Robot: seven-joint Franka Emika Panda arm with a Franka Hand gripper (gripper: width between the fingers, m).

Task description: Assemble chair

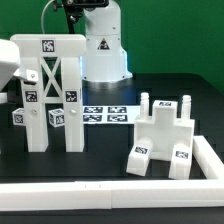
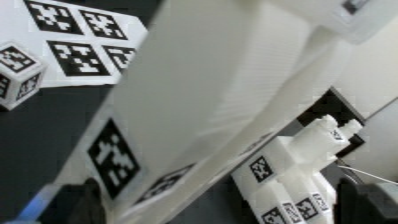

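Observation:
The tall white chair back frame (image 1: 50,92), with crossed braces and tags, stands upright at the exterior view's left. My gripper (image 1: 12,72) is at the far left edge, close beside the frame's upper part. In the wrist view one tagged beam of the frame (image 2: 196,110) fills the picture and runs down between my fingers. My gripper (image 2: 228,205) is spread wide, and the beam lies nearer one dark fingertip (image 2: 75,205) without filling the gap. The white seat piece (image 1: 165,135) with upright pegs lies at the right and shows small in the wrist view (image 2: 302,165).
Two small tagged white blocks (image 1: 57,117) (image 1: 18,117) sit at the frame's foot. The marker board (image 1: 110,113) lies in the middle of the table. A low white wall (image 1: 110,190) runs along the front and right. The robot base (image 1: 105,45) stands behind.

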